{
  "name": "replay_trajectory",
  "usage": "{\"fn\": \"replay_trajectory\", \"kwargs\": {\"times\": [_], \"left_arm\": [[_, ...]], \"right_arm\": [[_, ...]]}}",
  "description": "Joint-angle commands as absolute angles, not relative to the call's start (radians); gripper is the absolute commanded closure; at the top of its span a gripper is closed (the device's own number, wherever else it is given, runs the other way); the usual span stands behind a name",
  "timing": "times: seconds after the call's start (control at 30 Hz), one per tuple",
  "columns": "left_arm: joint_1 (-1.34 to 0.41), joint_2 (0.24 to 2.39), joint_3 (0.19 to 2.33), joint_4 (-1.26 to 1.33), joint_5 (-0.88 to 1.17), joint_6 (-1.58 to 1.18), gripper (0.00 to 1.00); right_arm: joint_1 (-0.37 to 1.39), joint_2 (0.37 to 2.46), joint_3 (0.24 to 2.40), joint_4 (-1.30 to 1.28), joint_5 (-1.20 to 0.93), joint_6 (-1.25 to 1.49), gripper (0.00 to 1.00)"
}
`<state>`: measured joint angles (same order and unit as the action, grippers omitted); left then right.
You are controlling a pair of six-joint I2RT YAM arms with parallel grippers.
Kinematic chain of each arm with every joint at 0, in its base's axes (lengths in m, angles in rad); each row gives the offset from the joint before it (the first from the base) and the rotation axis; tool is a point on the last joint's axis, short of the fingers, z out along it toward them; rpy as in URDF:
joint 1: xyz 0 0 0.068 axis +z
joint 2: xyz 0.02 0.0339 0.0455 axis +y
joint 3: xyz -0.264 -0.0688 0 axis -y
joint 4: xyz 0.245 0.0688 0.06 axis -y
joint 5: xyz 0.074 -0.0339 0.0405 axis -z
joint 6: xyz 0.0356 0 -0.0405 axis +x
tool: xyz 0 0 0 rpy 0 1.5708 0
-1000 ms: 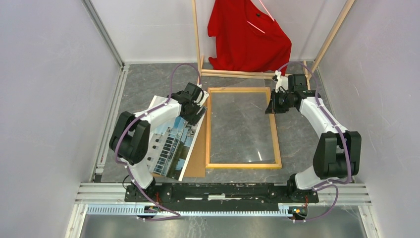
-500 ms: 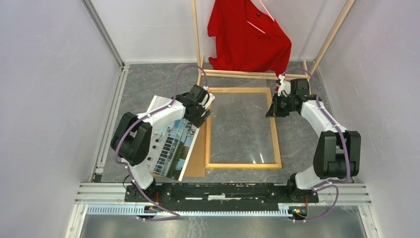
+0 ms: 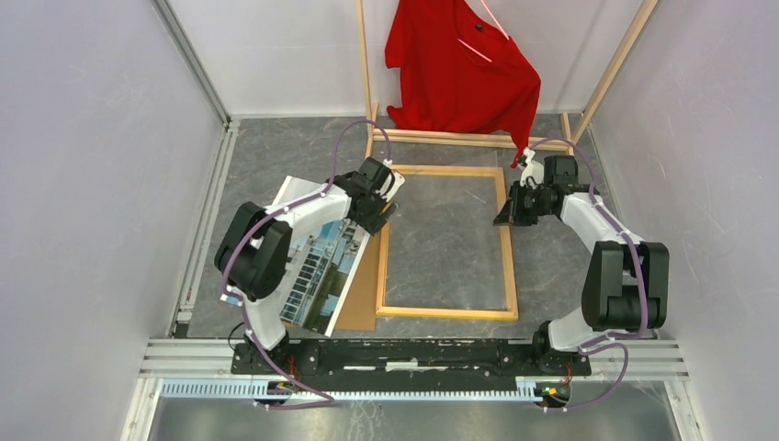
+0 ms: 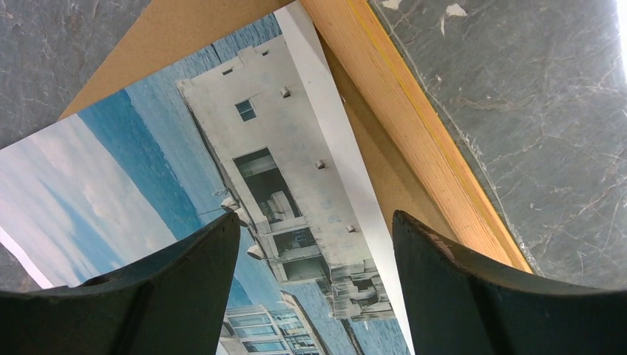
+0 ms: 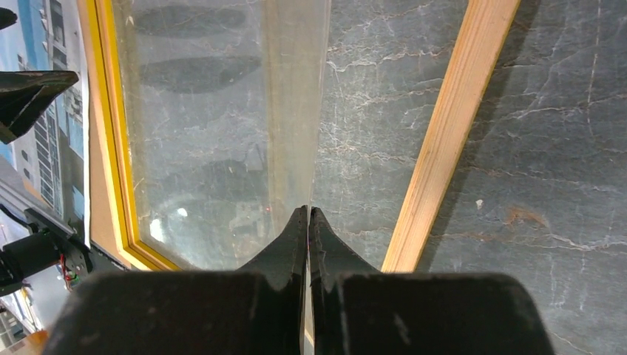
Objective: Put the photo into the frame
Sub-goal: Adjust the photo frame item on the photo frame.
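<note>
Over the last second the left gripper has stayed near the far left corner of the frame. There it is spread wide with nothing held, and the photo's white border shows between its fingers. The right gripper is clenched on the edge of the clear glazing sheet. The sheet appears raised off the frame's right rail, and the sheen seen inside the frame a second ago is gone. From this it is judged that the opening is being cleared so that the print can be laid in. The photo is left face up on the brown backing board, just beside the frame's left rail and outside its opening. Room is tight beyond the frame's far rail, where the clothes rack stands; bare floor is left to the frame's right
</note>
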<state>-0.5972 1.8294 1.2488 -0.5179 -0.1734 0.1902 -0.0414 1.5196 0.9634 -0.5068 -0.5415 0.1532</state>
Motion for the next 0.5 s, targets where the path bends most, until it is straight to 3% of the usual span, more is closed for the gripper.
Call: {"fn": "replay_trajectory", "kwargs": {"times": [0.0, 0.47], "left_arm": [[-0.602, 1.84, 1.262, -0.46, -0.178, 0.165, 0.19], [-0.601, 1.847, 1.254, -0.439, -0.159, 0.159, 0.2]], "right_arm": [[-0.041, 1.517, 0.958, -0.48, -0.575, 0.157, 0.97], [-0.051, 1.405, 0.895, -0.262, -0.927, 0.456, 1.0]]}}
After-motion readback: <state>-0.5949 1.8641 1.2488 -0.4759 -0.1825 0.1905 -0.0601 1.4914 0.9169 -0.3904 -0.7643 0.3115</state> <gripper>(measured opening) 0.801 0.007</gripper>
